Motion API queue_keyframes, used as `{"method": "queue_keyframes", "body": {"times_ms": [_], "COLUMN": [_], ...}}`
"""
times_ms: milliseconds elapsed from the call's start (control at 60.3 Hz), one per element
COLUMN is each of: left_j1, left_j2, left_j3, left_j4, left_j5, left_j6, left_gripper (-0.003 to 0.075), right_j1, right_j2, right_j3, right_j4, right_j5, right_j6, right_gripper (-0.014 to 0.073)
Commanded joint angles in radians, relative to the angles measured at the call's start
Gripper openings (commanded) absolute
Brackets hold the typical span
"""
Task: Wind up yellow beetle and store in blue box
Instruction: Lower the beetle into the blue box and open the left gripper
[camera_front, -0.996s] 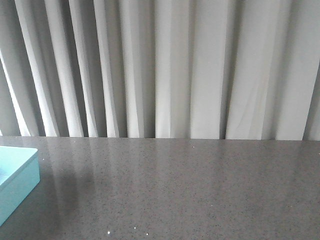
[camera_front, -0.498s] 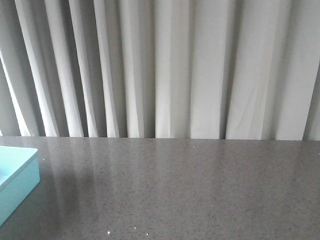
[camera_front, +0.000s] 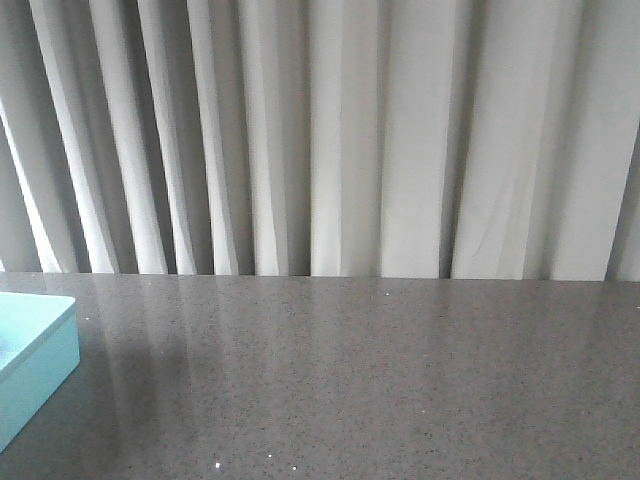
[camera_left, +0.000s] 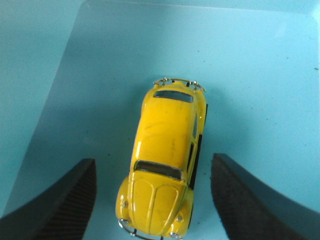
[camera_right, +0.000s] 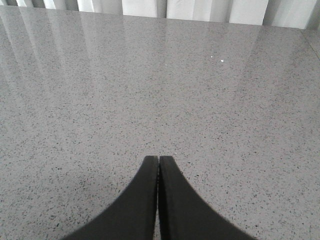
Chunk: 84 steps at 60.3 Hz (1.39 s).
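The yellow beetle (camera_left: 165, 165) lies on the pale floor of the blue box (camera_left: 250, 75), seen from above in the left wrist view. My left gripper (camera_left: 152, 167) hangs over it, open, with a clear gap between each dark finger (camera_left: 65, 200) and the car's sides. In the front view only a corner of the blue box (camera_front: 35, 360) shows at the left edge; neither arm appears there. My right gripper (camera_right: 158, 160) is shut with nothing between its fingers, above the bare grey table (camera_right: 150, 90).
A grey speckled tabletop (camera_front: 380, 380) runs back to pale pleated curtains (camera_front: 330, 140). The box's inner walls (camera_left: 30, 100) rise on either side of the car.
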Motion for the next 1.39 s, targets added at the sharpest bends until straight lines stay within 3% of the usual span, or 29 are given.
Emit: {"method": "queue_keyframes", "body": {"times_ms": [0, 249, 431, 597, 763, 1062, 1245, 1377], "left_j1": [0.000, 0.000, 0.000, 0.000, 0.000, 0.000, 0.000, 0.000], "left_j2": [-0.054, -0.108, -0.184, -0.289, -0.421, -0.699, -0.832, -0.917], "left_j3": [-0.030, -0.030, -0.030, -0.030, -0.030, -0.030, -0.030, -0.030], "left_j4": [-0.022, -0.022, -0.078, -0.186, -0.284, -0.440, -0.575, -0.582], "left_j5": [-0.044, -0.044, -0.039, 0.017, 0.116, 0.257, 0.441, 0.537], "left_j6": [-0.037, -0.089, -0.098, -0.105, -0.103, -0.104, -0.104, -0.104], "left_gripper": [0.0567, 0.0527, 0.0425, 0.0233, -0.0009, -0.0007, -0.0006, -0.0006], "right_j1": [-0.002, -0.002, -0.002, -0.002, -0.002, -0.002, -0.002, -0.002], "right_j2": [0.009, 0.009, 0.009, 0.009, 0.009, 0.009, 0.009, 0.009], "right_j3": [-0.024, -0.024, -0.024, -0.024, -0.024, -0.024, -0.024, -0.024], "right_j4": [0.000, 0.000, 0.000, 0.000, 0.000, 0.000, 0.000, 0.000], "right_j5": [-0.067, -0.067, -0.067, -0.067, -0.067, -0.067, -0.066, -0.066], "right_j6": [-0.004, -0.004, -0.004, -0.004, -0.004, -0.004, -0.004, -0.004], "right_gripper": [-0.0007, -0.0007, -0.0007, -0.0007, -0.0007, -0.0007, -0.0007, -0.0007]}}
